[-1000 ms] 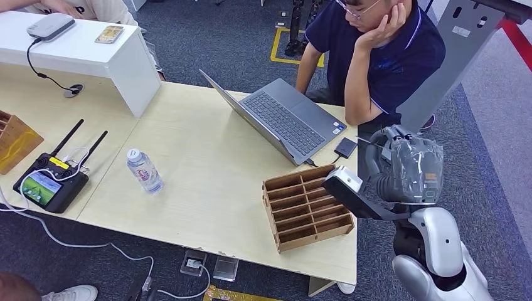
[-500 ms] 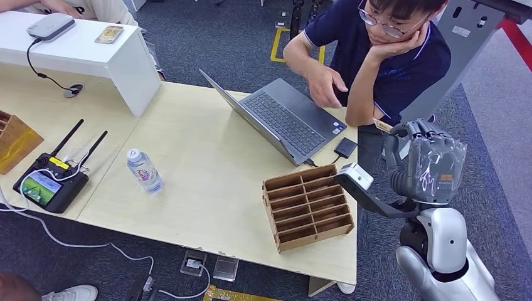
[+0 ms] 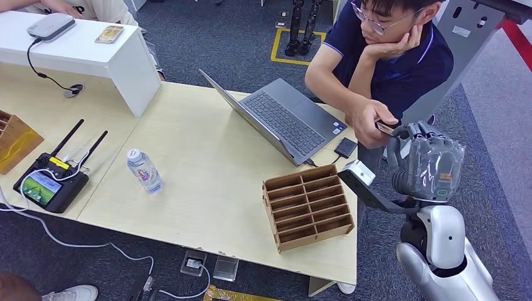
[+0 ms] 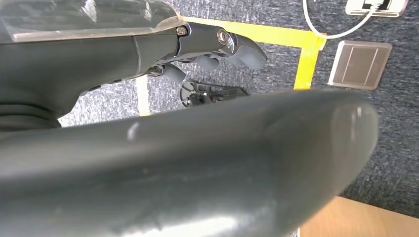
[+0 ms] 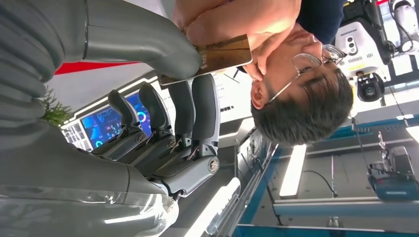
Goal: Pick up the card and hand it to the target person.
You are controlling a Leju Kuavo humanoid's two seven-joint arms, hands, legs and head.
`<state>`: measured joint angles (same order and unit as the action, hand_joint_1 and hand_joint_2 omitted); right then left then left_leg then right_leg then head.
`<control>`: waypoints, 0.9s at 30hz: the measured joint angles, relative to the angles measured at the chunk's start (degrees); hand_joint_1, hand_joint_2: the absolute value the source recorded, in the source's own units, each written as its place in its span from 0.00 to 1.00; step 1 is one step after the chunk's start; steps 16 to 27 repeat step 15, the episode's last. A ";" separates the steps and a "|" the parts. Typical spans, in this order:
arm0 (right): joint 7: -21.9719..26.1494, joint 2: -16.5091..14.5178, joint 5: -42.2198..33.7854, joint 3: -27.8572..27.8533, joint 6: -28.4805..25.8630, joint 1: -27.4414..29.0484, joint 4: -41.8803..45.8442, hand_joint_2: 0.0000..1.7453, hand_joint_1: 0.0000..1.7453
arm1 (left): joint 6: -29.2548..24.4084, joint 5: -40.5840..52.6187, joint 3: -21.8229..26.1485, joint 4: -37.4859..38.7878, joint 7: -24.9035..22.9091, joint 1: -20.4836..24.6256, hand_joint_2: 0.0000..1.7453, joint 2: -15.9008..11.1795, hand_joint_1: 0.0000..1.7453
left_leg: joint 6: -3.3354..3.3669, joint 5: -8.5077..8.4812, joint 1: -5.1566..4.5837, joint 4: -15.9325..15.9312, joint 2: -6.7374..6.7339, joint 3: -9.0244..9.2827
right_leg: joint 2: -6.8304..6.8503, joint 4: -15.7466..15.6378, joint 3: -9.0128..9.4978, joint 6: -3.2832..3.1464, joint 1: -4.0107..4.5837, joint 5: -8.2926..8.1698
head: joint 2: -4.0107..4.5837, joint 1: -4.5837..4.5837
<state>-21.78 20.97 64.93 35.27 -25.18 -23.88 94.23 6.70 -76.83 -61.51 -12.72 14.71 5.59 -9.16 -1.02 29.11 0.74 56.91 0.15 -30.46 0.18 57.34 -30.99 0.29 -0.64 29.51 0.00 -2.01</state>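
change: the person's hand (image 3: 366, 119) has come off the laptop (image 3: 285, 119) and now grips the card (image 3: 384, 128).
right hand (image 3: 426, 164): raised off the table's right edge, thumb and a finger pinching the card (image 5: 217, 55).
card: between both hands, mostly covered.
left hand (image 4: 217, 47): hanging over carpet; fingers open and empty.

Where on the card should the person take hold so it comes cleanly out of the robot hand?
Best the free end of the card that sticks out past the thumb of the right robot hand, coming in from the person's own side. The other end is pinched between thumb and fingers, and the person's hand already reaches that exposed edge.
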 joint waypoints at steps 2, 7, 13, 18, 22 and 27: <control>0.04 -0.01 -0.22 -0.05 0.02 0.00 -0.31 1.00 0.04 | 0.21 0.00 0.00 0.00 0.42 0.00 1.00 0.00 0.00 | 0.00 0.00 0.00 0.00 0.00 0.00 | 0.00 0.00 0.00 0.00 0.00 0.00 | 0.00 -0.01; 0.78 -0.05 -3.43 -0.23 0.05 0.01 -0.82 1.00 0.00 | 0.81 -0.02 0.00 0.00 1.48 0.00 0.00 0.00 0.00 | 0.00 0.00 0.00 0.00 0.00 0.00 | 0.00 0.00 0.00 0.00 0.00 0.00 | 0.00 -0.03; 7.34 -0.48 -23.77 -0.39 0.62 0.16 -1.34 1.00 0.00 | 0.10 -0.38 0.02 0.00 1.24 -0.01 0.00 0.00 0.00 | 0.00 0.00 0.00 0.00 0.00 0.00 | 0.00 0.00 0.00 0.00 0.00 0.00 | 0.00 -0.02; 9.53 -0.56 -29.83 -0.44 0.64 0.35 -1.44 1.00 0.00 | -0.11 -0.44 0.03 0.00 1.20 -0.01 0.00 0.00 0.00 | 0.00 0.00 0.00 0.00 0.00 0.00 | 0.00 0.00 0.00 0.00 0.00 0.00 | 0.00 -0.01; 9.53 -0.56 -29.83 -0.44 0.64 0.35 -1.44 1.00 0.00 | -0.11 -0.44 0.03 0.00 1.20 -0.01 0.00 0.00 0.00 | 0.00 0.00 0.00 0.00 0.00 0.00 | 0.00 0.00 0.00 0.00 0.00 0.00 | 0.00 -0.01; 9.53 -0.56 -29.83 -0.44 0.64 0.35 -1.44 1.00 0.00 | -0.11 -0.44 0.03 0.00 1.20 -0.01 0.00 0.00 0.00 | 0.00 0.00 0.00 0.00 0.00 0.00 | 0.00 0.00 0.00 0.00 0.00 0.00 | 0.00 -0.01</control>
